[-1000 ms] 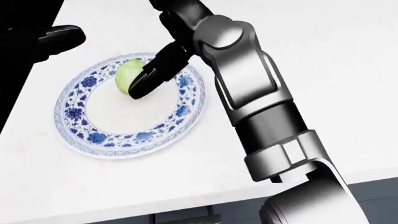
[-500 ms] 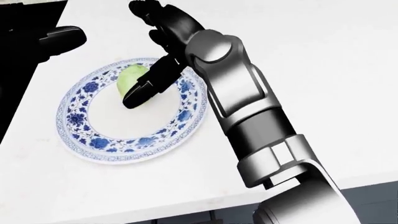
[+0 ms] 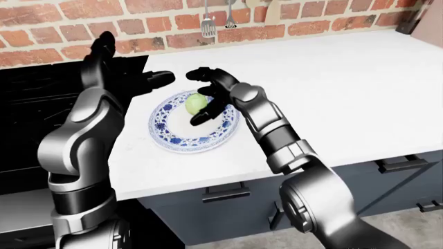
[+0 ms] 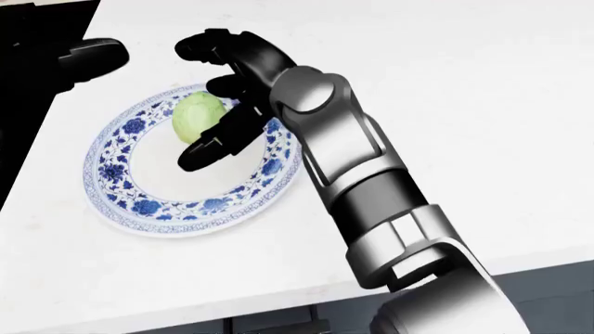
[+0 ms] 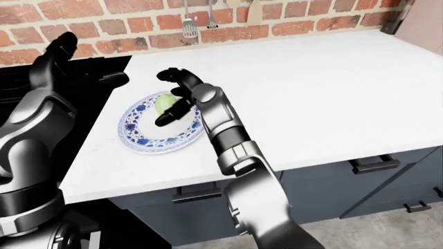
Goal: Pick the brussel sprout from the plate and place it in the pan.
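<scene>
Over the last second our right hand (image 4: 215,97) has changed shape around the brussels sprout (image 4: 198,116). A moment ago one dark finger lay across the sprout's right flank, covering part of it in the head view; now the fingers have spread apart. One finger (image 4: 206,43) arches over the sprout at its 12 o'clock, and another (image 4: 212,148) reaches down past its 4 o'clock toward the centre of the plate (image 4: 120,191). So the hand is open and cupped about the sprout, not pinching it; we cannot tell whether any finger touches it.

The sprout sits on the blue-and-white plate, toward the plate's 12 o'clock, and shows no sign of being lifted. The plate has barely shifted on the white bench (image 4: 482,104).

We judge that the grasp is being reset: the earlier contact did not give a hold, and the fingers are opening to take the sprout from both sides. The pick is not yet made.

Our left hand (image 3: 156,79) hovers with fingers loose at the plate's 10 o'clock, over the dark stove (image 3: 27,114). The pan cannot be made out.
</scene>
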Robot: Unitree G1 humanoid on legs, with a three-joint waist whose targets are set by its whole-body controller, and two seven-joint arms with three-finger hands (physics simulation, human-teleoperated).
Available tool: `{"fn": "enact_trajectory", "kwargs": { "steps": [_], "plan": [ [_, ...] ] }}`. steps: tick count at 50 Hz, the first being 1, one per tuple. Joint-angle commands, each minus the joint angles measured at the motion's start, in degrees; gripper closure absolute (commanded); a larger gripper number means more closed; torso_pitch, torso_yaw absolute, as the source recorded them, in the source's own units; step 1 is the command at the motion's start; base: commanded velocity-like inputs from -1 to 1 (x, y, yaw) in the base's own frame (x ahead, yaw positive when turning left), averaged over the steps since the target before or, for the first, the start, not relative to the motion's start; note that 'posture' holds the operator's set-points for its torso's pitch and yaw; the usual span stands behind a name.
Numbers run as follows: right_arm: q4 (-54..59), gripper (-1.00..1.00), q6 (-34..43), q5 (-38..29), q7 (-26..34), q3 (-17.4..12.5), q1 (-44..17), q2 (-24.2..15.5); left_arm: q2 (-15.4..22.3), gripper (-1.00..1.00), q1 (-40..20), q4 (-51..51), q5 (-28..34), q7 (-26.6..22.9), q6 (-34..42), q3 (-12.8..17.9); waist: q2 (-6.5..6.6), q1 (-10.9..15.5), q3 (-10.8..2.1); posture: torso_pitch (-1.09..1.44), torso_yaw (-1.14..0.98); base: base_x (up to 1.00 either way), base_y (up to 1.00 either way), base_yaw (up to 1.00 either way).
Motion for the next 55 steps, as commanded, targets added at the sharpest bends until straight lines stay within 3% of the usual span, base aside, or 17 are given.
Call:
{"fn": "enact_trajectory", "kwargs": {
  "steps": [1, 31, 55],
  "plan": [
    [-1.15, -0.61, -2.84, 0.13, -0.97, -0.49, -2.45, -0.39, 0.72, -1.0, -1.77, -1.68, 0.21, -0.19, -1.88, 0.61, 0.33, -0.05, -1.72, 0.0, 0.0, 0.0, 0.0, 0.0],
    [12.25, -0.55, -10.86, -0.63, -5.92, -1.6, -9.38, 0.59, 0.45, -1.0, -1.71, -0.89, 0.46, -0.58, -2.58, 0.5, 0.46, -0.1, -1.89, 0.0, 0.0, 0.0, 0.0, 0.0],
    [15.88, -0.46, -16.08, -3.82, -11.33, -1.65, -8.69, 2.44, 0.29, -1.0, -1.28, -2.24, 0.07, -0.24, -1.64, 0.61, 0.55, -0.13, -1.95, 0.0, 0.0, 0.0, 0.0, 0.0]
  ]
}}
